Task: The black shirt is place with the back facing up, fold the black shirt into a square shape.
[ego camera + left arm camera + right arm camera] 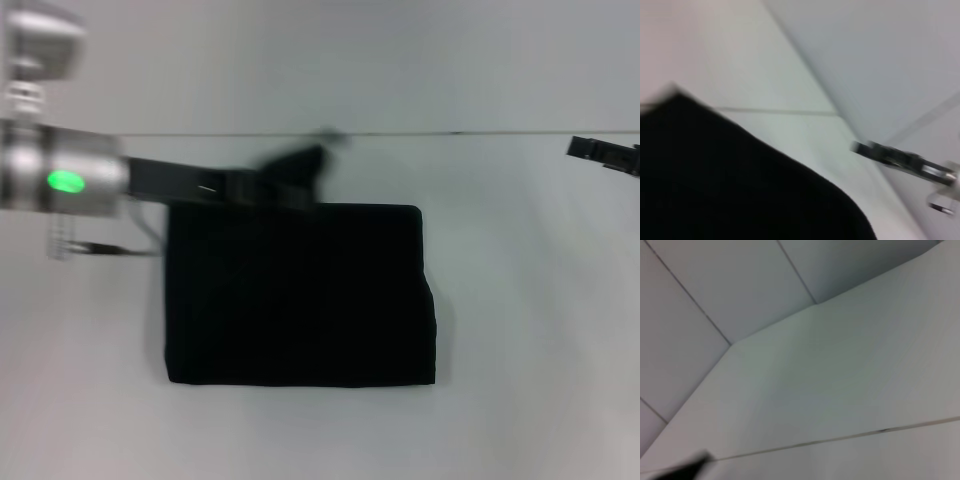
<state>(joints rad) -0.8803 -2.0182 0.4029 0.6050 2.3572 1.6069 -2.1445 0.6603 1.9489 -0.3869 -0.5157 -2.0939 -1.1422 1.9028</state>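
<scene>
The shirt (300, 295) lies folded almost square mid-tabletop, and the left end effector (300, 170), finger state unclear, may drag its far edge open; the right end effector (605, 153) is moving, also unclear.

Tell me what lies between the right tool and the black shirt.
Nothing: in the head view, only bare white table separates the right tool from the folded black shirt.
</scene>
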